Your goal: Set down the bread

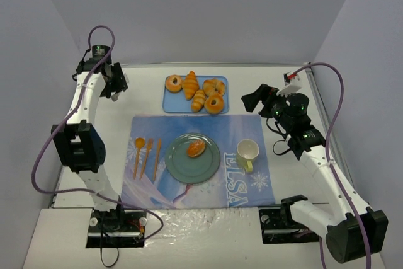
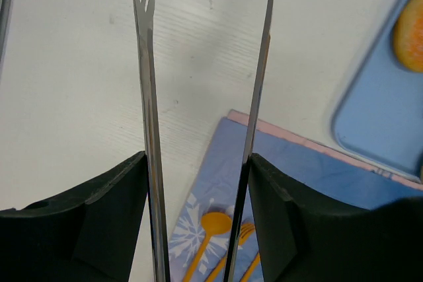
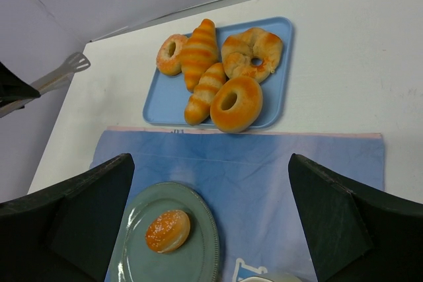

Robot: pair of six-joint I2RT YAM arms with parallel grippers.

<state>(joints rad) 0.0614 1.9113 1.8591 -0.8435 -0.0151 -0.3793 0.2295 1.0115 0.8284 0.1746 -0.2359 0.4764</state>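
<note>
Golden bread (image 3: 167, 230) lies on plate (image 3: 206, 249); left claw (image 2: 198, 160) clasps tongs (image 2: 149, 97), right claw (image 3: 210, 160) gapes empty

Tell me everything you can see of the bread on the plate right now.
The bread is a small oval bun, golden-brown with a darker reddish, speckled patch on top and no hole. It looks soft and whole. It lies flat near the middle of the green plate, much smaller than the plate, and touches only the plate. Nothing grips it or covers it.
</note>
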